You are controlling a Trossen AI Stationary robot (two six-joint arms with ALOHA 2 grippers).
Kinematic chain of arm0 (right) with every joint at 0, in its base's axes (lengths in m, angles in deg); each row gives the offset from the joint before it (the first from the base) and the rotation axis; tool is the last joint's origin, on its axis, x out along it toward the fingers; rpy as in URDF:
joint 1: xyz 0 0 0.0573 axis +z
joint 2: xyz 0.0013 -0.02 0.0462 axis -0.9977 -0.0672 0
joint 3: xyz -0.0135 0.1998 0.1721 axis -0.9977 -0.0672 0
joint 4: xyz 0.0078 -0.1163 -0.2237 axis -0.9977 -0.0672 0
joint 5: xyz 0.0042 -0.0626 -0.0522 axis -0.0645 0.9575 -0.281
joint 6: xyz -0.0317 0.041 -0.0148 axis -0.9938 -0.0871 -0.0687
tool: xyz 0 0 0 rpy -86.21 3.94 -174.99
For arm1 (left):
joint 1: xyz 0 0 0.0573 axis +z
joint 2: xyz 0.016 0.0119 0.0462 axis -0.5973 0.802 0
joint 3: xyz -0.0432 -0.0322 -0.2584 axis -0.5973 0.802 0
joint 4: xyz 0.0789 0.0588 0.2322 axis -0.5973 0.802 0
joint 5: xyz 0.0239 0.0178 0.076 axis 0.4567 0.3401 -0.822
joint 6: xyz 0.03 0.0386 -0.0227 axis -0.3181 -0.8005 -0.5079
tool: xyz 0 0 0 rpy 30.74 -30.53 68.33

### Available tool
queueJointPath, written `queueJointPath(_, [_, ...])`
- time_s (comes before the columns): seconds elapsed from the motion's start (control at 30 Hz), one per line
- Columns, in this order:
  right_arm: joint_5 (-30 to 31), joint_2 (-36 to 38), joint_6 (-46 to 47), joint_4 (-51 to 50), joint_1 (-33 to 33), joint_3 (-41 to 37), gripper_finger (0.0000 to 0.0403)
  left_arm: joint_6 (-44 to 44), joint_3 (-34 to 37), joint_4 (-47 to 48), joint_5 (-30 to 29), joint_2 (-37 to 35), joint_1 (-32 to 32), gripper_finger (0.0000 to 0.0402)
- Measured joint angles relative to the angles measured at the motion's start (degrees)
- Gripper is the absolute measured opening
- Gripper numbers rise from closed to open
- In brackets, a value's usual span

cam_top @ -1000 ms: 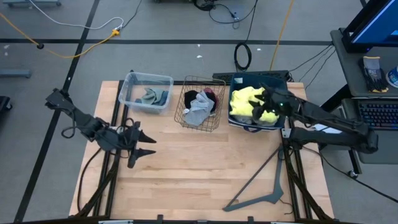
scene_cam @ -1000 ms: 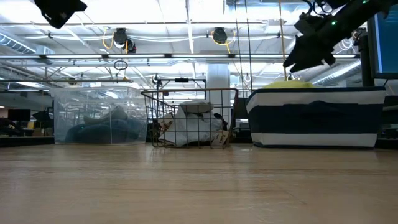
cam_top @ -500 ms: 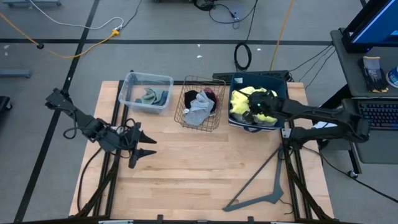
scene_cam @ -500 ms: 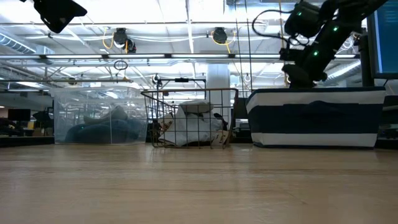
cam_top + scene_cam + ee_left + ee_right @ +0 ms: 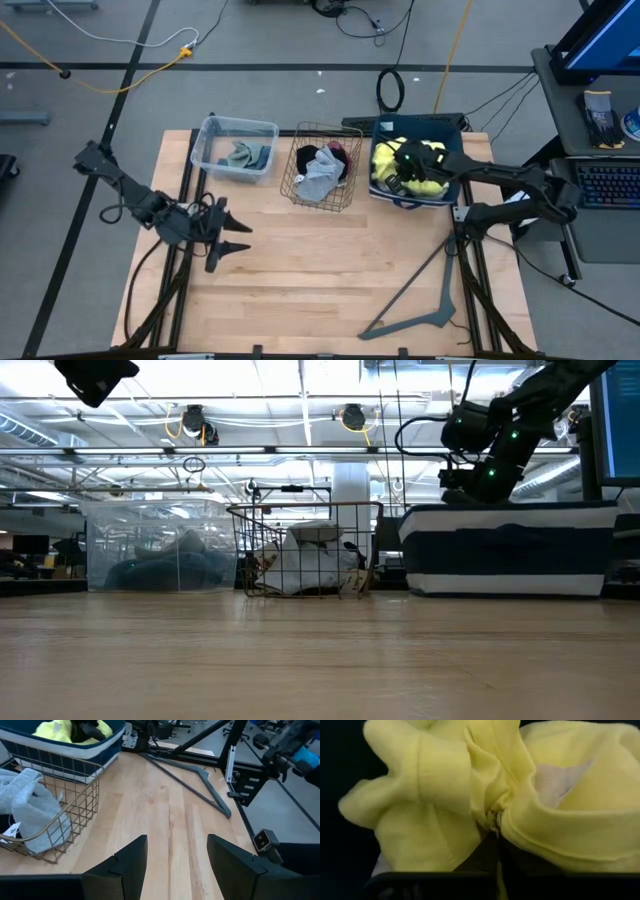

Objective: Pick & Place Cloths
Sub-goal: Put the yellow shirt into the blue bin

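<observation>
so the right gripper (image 5: pixel 393 183) is down inside the navy and white striped bin (image 5: pixel 445 196) at the back right of the tabletop (image 5: pixel 320 270), jaws clenched on the yellow cloth (image 5: pixel 385 160); in the right wrist view the yellow fabric (image 5: pixel 470 795) bunches into folds right where the two dark fingers (image 5: pixel 492 855) meet, so it's pinched tight; a bit of paler fabric peeks out among the yellow folds but can't tell what it is; from the low view the right arm dips in behind the bin's wall (image 5: pixel 510 550) and the cloth itself is hidden there

left gripper (image 5: pixel 240 232) just hangs over the left side of the tabletop, nothing in it, jaws released and about half open, with bare wood showing between the fingers (image 5: pixel 125 865) in its wrist view

middle of the back row is a wire basket (image 5: pixel 322 198) with a light grey cloth (image 5: pixel 318 180), a black cloth (image 5: pixel 308 157) and a maroon cloth (image 5: pixel 337 152) piled in it; left of that a clear plastic tub (image 5: pixel 207 148) holds grey-green cloth (image 5: pixel 244 154); the three containers sit side by side, close but can't say if touching

grey V-shaped metal bar (image 5: pixel 425 300) lies flat at the front right of the tabletop, well apart from the bins
</observation>
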Motion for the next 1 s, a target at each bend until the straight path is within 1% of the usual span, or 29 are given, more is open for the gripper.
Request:
queueJointPath(0.17, [0.15,4.64,-0.2,-0.32,1.22,-0.15,0.0003,-1.94,0.0,-1.16,-1.66,0.0,-2.33,0.0209])
queueJointPath(0.5, [0.19,21.13,0.63,0.11,7.5,-0.24,0.0003,-2.27,0.1,-1.51,-7.1,0.11,-6.6,0.0209])
queueJointPath(0.6, [0.11,25.36,0.63,0.2,10.0,-0.24,0.0003,-3.8,2.61,-5.6,-8.12,0.15,-7.88,0.0209])
queueJointPath(0.7, [0.1,28.74,0.63,0.22,12.87,-0.24,0.0006,-5.33,6.96,-12.13,-7.98,0.12,-9.21,0.0209])
queueJointPath(0.77, [0.54,30.34,0.44,0.24,14.29,-0.24,0.0006,-5.12,10.03,-15.75,-7.98,-0.03,-9.81,0.0209])
queueJointPath(0.83, [3.4,30.94,0.22,-0.47,14.79,-0.23,0.0003,-4.26,12.48,-18.67,-8.02,-0.32,-10.17,0.0209])
queueJointPath(0.93, [8.14,30.25,0.24,-6.01,13.92,-0.22,0.0004,-4.16,14.48,-22.13,-8.03,-1.03,-10.26,0.0209])
queueJointPath(1.0, [9.3,29.27,0.21,-9.08,13.06,-0.22,0.001,-4.16,14.7,-22.63,-8.02,-1.33,-10.26,0.0209])
